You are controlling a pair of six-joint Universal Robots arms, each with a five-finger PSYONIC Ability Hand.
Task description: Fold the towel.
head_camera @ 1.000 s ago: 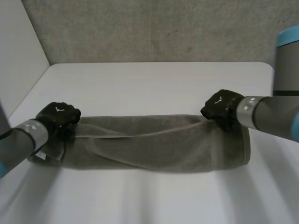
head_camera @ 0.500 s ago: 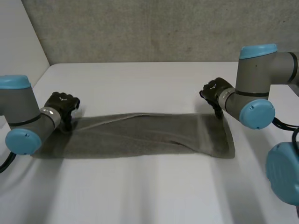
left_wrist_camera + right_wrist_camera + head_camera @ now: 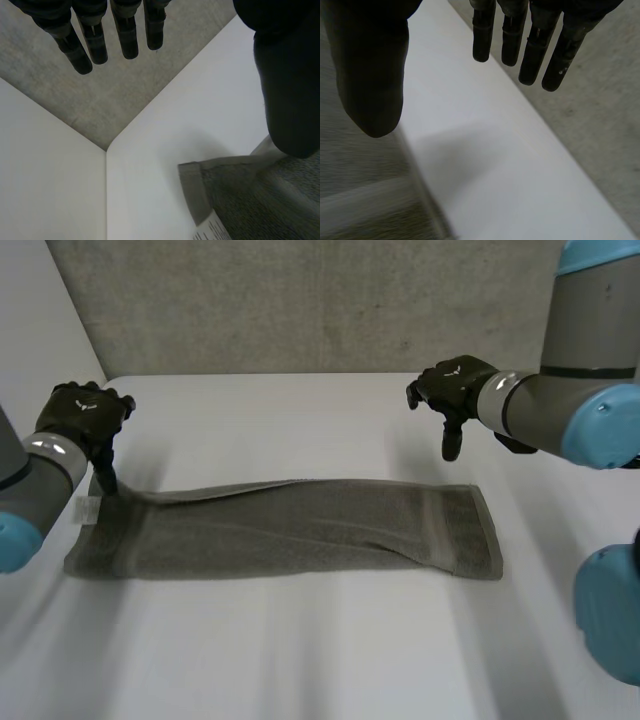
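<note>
Grey folded cloth towel is laid across the white table's middle. Left hand and right hand are held by its far corners, fingers straight, empty.

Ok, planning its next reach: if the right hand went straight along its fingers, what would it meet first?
The right hand would probably meet bare table just beyond the towel's far edge; depth unclear.
</note>
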